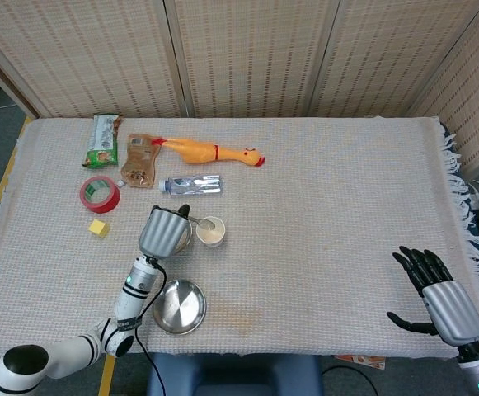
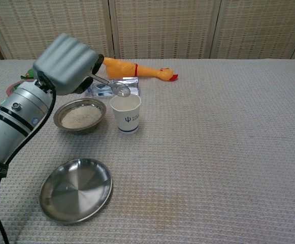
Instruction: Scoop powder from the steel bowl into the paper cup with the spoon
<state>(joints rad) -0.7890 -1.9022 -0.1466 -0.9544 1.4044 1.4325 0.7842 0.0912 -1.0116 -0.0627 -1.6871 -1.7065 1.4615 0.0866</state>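
Your left robot hand (image 2: pixel 66 63) grips the slim metal spoon (image 2: pixel 114 87), handle running left-to-right, its bowl poised just above the white paper cup (image 2: pixel 126 114). The powder-filled steel bowl (image 2: pixel 80 115) sits immediately left, beneath that hand. The right robot hand (image 1: pixel 441 299) idles far right, fingers spread.

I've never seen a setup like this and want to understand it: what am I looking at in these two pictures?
A two-armed robot works at a cloth-covered table. One camera looks down from its head, the other forward from its chest. Its left robot hand holds a spoon just above a paper cup, beside a steel bowl of white powder. The right robot hand hangs open above the table's near right corner, holding nothing. An empty steel plate, rubber chicken, water bottle, red tape roll, yellow cube and two snack packets also lie there.
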